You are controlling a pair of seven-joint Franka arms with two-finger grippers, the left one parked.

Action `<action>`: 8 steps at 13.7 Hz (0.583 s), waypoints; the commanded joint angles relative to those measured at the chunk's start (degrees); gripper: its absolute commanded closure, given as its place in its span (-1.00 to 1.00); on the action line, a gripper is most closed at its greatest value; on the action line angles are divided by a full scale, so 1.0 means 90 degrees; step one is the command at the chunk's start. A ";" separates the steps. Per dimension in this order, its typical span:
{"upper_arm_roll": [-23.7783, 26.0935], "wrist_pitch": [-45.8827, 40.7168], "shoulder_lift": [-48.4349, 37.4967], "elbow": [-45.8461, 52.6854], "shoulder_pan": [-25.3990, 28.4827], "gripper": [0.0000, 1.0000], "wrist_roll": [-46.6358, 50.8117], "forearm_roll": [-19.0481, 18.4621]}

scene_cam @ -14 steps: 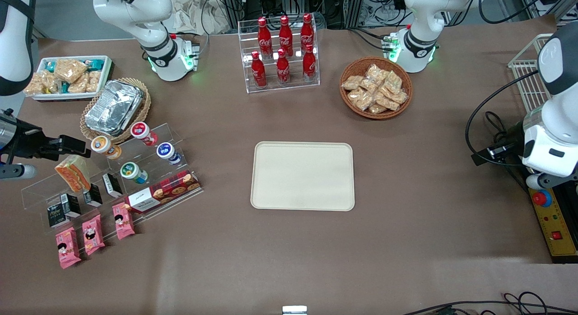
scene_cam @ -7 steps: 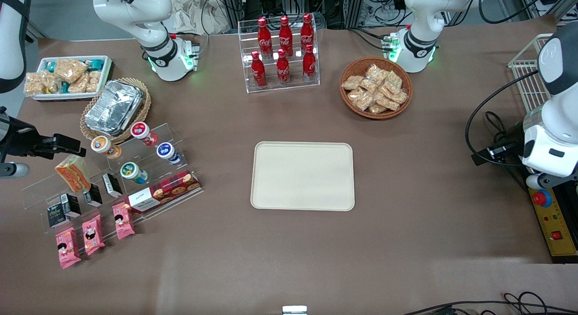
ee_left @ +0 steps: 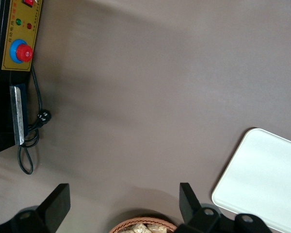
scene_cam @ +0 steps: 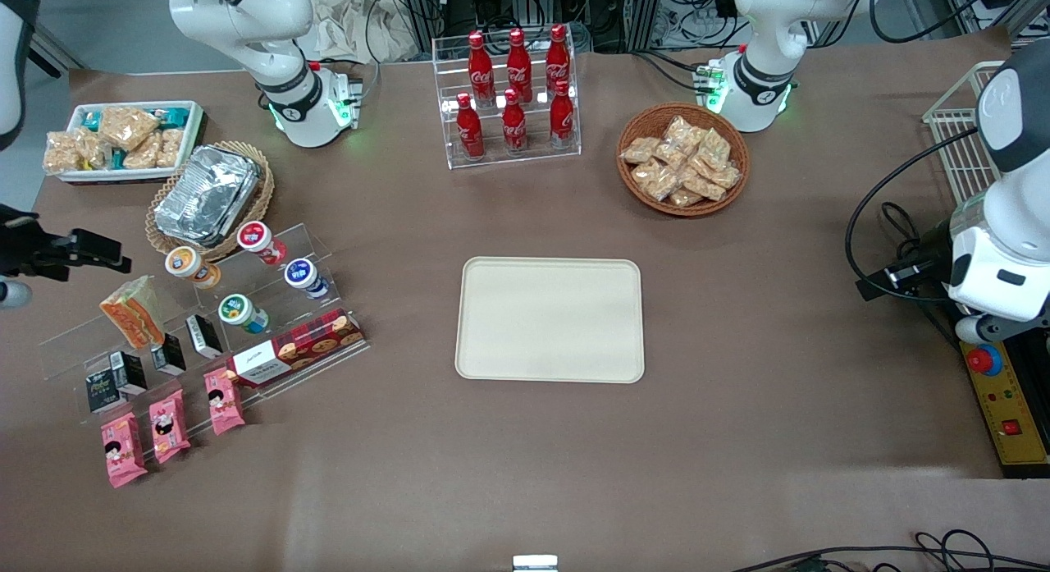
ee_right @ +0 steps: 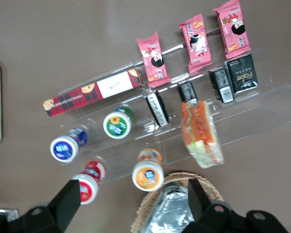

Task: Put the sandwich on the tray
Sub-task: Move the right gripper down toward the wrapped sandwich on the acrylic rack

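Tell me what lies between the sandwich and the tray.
In the front view, small round-lidded cups and a red plaid biscuit box on the clear acrylic rack lie between sandwich and tray. The open claw hovers above the sandwich.

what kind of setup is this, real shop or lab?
Likely a lab mock-up of a snack counter. Cola bottles and a sandwich sit on clear display racks around a bare tray, but there are cable bundles and an emergency-stop box at the table edge. The open gripper hangs above the sandwich.
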 commanded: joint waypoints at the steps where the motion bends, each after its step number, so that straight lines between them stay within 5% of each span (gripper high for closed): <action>1: -0.0017 0.0070 -0.0023 -0.0063 -0.0176 -0.97 -0.0882 -0.0321; 8: -0.0026 0.1358 -0.0042 -0.0989 -0.0215 -0.97 -0.1704 -0.1007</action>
